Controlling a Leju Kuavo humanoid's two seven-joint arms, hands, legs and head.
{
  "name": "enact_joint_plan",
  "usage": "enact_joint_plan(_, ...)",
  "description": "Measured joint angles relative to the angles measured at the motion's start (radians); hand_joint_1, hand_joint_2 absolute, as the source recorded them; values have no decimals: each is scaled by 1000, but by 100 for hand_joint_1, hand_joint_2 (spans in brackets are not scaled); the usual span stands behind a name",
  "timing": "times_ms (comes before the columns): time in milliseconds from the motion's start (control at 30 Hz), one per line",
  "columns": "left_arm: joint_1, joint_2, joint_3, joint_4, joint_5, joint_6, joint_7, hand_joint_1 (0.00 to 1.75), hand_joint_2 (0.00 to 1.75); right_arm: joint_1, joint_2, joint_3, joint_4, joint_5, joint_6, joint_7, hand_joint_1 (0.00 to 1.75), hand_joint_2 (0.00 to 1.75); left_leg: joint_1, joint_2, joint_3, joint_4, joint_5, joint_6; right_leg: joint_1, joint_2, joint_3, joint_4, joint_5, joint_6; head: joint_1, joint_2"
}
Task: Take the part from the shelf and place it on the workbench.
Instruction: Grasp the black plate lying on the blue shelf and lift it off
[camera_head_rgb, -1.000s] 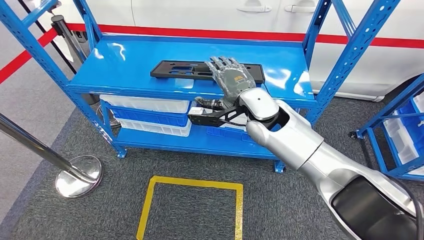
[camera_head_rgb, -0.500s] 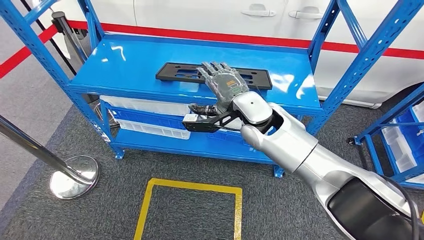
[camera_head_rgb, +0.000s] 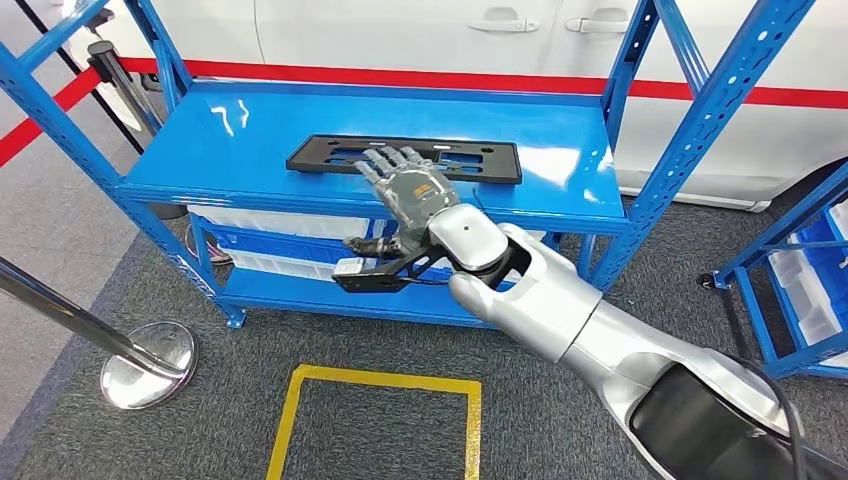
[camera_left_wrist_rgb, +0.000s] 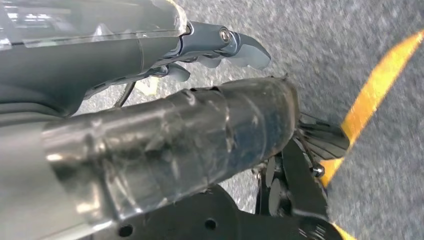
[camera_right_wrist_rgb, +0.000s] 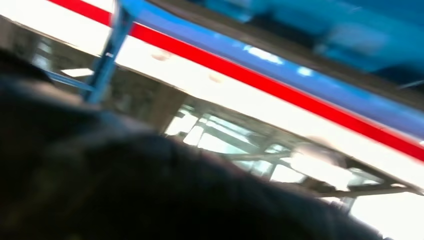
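Observation:
A long flat black part (camera_head_rgb: 470, 160) with cut-outs lies on the top board of the blue shelf (camera_head_rgb: 250, 140). My right hand (camera_head_rgb: 408, 190) reaches in from the lower right, palm down and fingers spread, its fingertips over the near edge of the part left of its middle. The thumb hangs below the board's front edge. Nothing is gripped. My left hand (camera_left_wrist_rgb: 220, 42) hangs over the grey carpet with its fingers extended and nothing in them. The right wrist view is blurred and dark.
White and blue bins (camera_head_rgb: 270, 235) sit on the lower board. A chrome post base (camera_head_rgb: 140, 362) stands at the left and a yellow taped square (camera_head_rgb: 375, 420) marks the floor in front. A second blue shelf (camera_head_rgb: 800, 270) is at the right, a white car (camera_head_rgb: 420, 30) behind.
My right hand has slid left along the part, from its right half to left of its middle, and drawn back toward its near edge. The view has shifted slightly.

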Motion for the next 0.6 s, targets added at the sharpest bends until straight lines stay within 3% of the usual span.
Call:
enact_joint_plan(33, 0, 0, 0, 0, -1, -2, 0, 0, 0, 5, 9, 6, 3, 0, 0, -1, 0, 0, 0, 0, -36, 55, -11, -1, 3, -1, 3, 0, -3, -3, 0, 0)
enact_joint_plan(67, 0, 0, 0, 0, -1, -4, 1, 0, 0, 8, 16, 10, 6, 1, 0, -2, 0, 0, 0, 0, -55, 76, -2, 0, 5, -1, 7, 0, -7, -5, 0, 0)
enact_joint_plan(100, 0, 0, 0, 0, -2, -5, 4, 0, 0, 10, 21, 12, 9, 1, 0, -3, 0, 0, 0, 0, -53, 55, 27, 2, 7, 0, 13, 1, -11, -5, 0, 0)
enact_joint_plan(167, 3, 1, 0, 0, -5, -6, 15, 0, 0, 9, 28, 15, 14, 3, 0, -6, 0, 0, -2, 0, -1, -75, 110, 12, 9, 1, 28, 1, -22, -2, 0, 0)
enact_joint_plan(200, 4, 2, 0, 0, -6, -6, 20, 0, 0, 7, 30, 16, 16, 3, 1, -7, 0, 0, -5, 0, 30, -142, 136, 17, 12, 2, 33, 3, -28, 1, 0, 0)
enact_joint_plan(267, 2, 2, 1, 0, -8, -6, 29, 0, 0, 4, 32, 19, 20, 4, 3, -10, 0, 0, -11, 0, 61, -206, 146, 24, 15, 2, 36, 4, -36, 10, 0, 0)
enact_joint_plan(367, 0, 2, 2, 0, -9, -7, 35, 0, 0, 1, 34, 21, 23, 4, 5, -13, 0, 0, -7, -2, 69, -217, 139, 33, 16, -1, 37, 7, -47, 24, 1, 0)
enact_joint_plan(433, 1, 2, 3, 0, -10, -8, 36, 0, 0, -1, 36, 21, 25, 4, 5, -13, 0, 0, -2, 0, 79, -225, 138, 42, 15, -2, 10, 66, -81, 32, 2, 0)
enact_joint_plan(533, 1, 2, 3, 0, -10, -8, 36, 0, 0, 2, 35, 23, 30, 4, 6, -13, 0, 0, -3, 0, 84, -224, 130, 50, 8, -3, -95, 250, -147, 41, 3, 0)
enact_joint_plan(567, 1, 2, 4, 0, -10, -10, 35, 0, 0, 5, 35, 24, 32, 4, 6, -13, 0, 0, -3, 0, 87, -223, 126, 50, 6, -3, -119, 279, -144, 43, 3, 0)
enact_joint_plan(600, 1, 2, 4, 0, -10, -12, 34, 0, 0, 6, 35, 26, 34, 4, 6, -13, 0, 0, -3, -1, 91, -221, 122, 49, 4, -3, -124, 270, -119, 44, 3, 0)
